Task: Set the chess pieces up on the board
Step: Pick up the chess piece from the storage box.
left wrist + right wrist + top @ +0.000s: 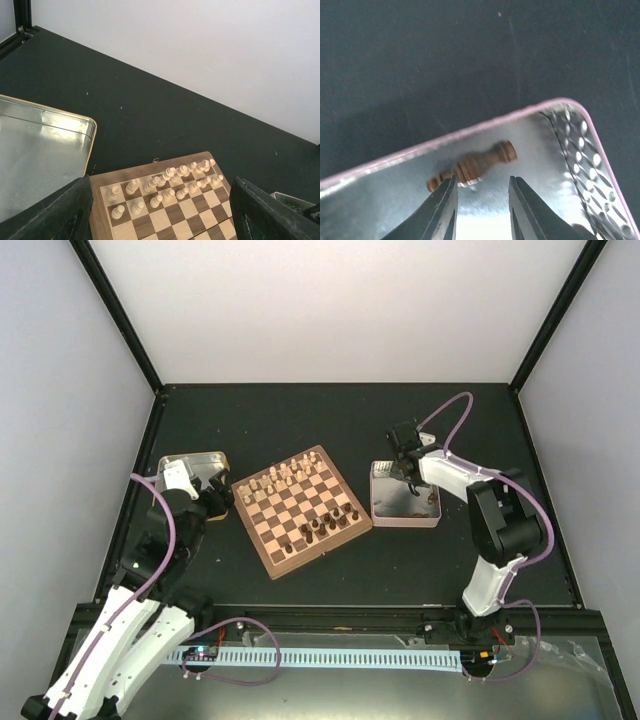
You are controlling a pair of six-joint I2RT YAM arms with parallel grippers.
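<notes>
Top view: square wooden chessboard (302, 510) sits mid-counter, rotated. Pale cream chessmen (280, 478) fill two rows on its 11 o'clock side. Dark brown chessmen (325, 525) on the 5 o'clock side look sparse, so I'd judge that side unfinished. Gold-sided metal tin (190, 465) lies at the board's 9 o'clock, with the left gripper (215, 495) beside it. Silver pinkish-sided tin (405, 520) lies at 3 o'clock, right gripper (408, 480) over it.

Left wrist: fingers spread wide, nothing between them – idle beside the board.

Right wrist: jaws apart, empty. A dark brown turned wooden piece (475, 165) lies on its side on the tin floor, just past the tips at 12 o'clock.

Step in hand: fetching a dark piece. Next move calls for nudging forward to straddle the piece – then clamp, lift, stand it upright on a free dark-side square.
</notes>
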